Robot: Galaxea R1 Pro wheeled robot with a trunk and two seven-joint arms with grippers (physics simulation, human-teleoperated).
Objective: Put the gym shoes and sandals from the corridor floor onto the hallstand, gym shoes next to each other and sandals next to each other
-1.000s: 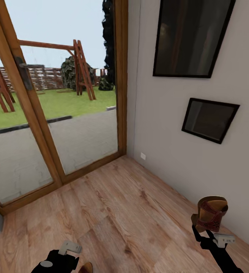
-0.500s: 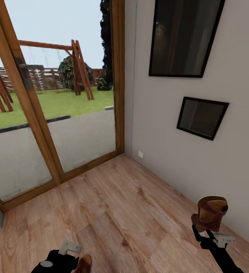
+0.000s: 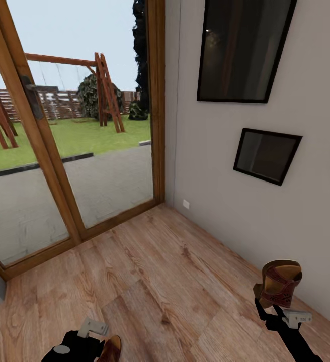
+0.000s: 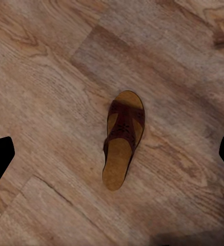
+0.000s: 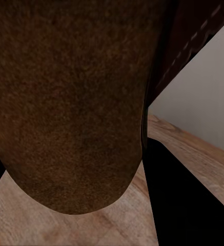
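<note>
Item: sandals, count two. My right claw (image 3: 274, 307) is clamped on one sandal (image 3: 278, 283), held upright above the corridor floor (image 3: 185, 281) near the wall. My left claw (image 3: 92, 347) hangs spread over the second sandal (image 4: 122, 137), flat on the planks. Judged light, flexible-soled; best gripped across the strap or sole edge.

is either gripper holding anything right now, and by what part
The right gripper holds one brown sandal upright, gripped at its lower end. The left gripper is open and empty above the other sandal on the floor.
</note>
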